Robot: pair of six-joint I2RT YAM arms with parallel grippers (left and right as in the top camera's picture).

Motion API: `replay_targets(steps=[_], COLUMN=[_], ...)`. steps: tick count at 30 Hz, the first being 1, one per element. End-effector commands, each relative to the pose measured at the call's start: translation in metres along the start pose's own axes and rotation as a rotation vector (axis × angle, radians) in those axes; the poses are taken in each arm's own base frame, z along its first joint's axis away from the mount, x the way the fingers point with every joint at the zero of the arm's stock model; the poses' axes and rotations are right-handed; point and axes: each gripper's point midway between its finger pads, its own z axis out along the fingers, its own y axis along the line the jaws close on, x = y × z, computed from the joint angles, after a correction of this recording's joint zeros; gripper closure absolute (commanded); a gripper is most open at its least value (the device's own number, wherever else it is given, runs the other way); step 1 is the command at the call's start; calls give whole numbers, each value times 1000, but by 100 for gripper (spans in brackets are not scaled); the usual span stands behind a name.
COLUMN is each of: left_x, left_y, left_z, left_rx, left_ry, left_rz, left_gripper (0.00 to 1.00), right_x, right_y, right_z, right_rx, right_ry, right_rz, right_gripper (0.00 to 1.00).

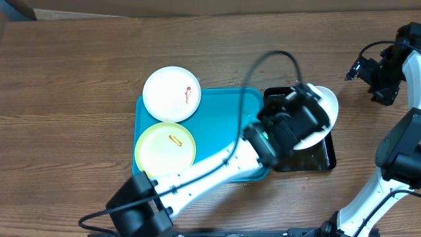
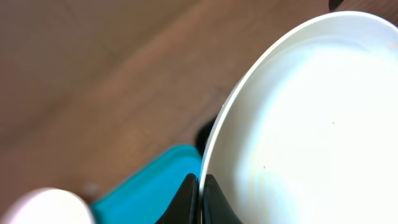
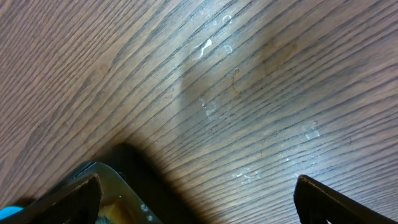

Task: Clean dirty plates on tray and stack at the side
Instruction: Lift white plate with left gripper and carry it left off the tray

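My left gripper [image 2: 200, 200] is shut on the rim of a white plate [image 2: 311, 124], one finger on each face. From overhead this plate [image 1: 327, 105] hangs tilted over the black tray [image 1: 329, 157], partly hidden by the left gripper [image 1: 304, 113]. On the turquoise tray [image 1: 223, 125] lie a pale yellow-green plate [image 1: 164, 148] with an orange smear and a second white plate [image 1: 172, 94] with red smears, overlapping the tray's far left corner. My right gripper [image 3: 199, 200] stands open over bare wood with nothing between its fingers, far right of the trays [image 1: 368, 74].
The black tray's corner [image 3: 118, 186] shows at the lower left of the right wrist view. Water droplets [image 3: 211, 46] spot the wooden table [image 1: 79, 79]. The left arm [image 1: 210, 171] stretches diagonally across the turquoise tray's near right corner.
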Motion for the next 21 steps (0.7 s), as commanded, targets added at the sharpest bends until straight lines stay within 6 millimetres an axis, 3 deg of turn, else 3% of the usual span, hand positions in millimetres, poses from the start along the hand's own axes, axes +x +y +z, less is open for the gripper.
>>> replay_targets(steps=[1, 3, 5, 7, 10, 12, 15, 18, 21], left_x=[-2, 2, 8, 15, 39, 66, 110, 151, 209], left_y=[1, 20, 52, 90, 165, 226, 300, 360, 421], left_z=[11, 18, 24, 25, 27, 26, 14, -3, -24], left_rx=[307, 403, 510, 594, 593, 520, 395, 277, 30], left_ry=[106, 163, 221, 260, 305, 320, 343, 334, 367], left_rz=[-297, -389, -501, -610, -795, -916, -1078, -1168, -1260], left_gripper=[96, 96, 96, 96, 96, 96, 96, 96, 96], right_x=[-6, -6, -6, -6, -6, -6, -6, -6, -6], right_y=[5, 5, 5, 5, 5, 5, 5, 5, 5], right_z=[-10, -10, -10, -10, -10, -10, -10, -10, -10], right_rx=[-9, -9, -9, -9, -9, -9, -9, -9, -9], right_ry=[-35, -35, -35, -35, -35, -36, -35, -35, -35], right_rz=[-2, -2, -2, -2, -2, -2, -2, -2, -2], right_gripper=[0, 0, 0, 0, 0, 0, 0, 0, 0])
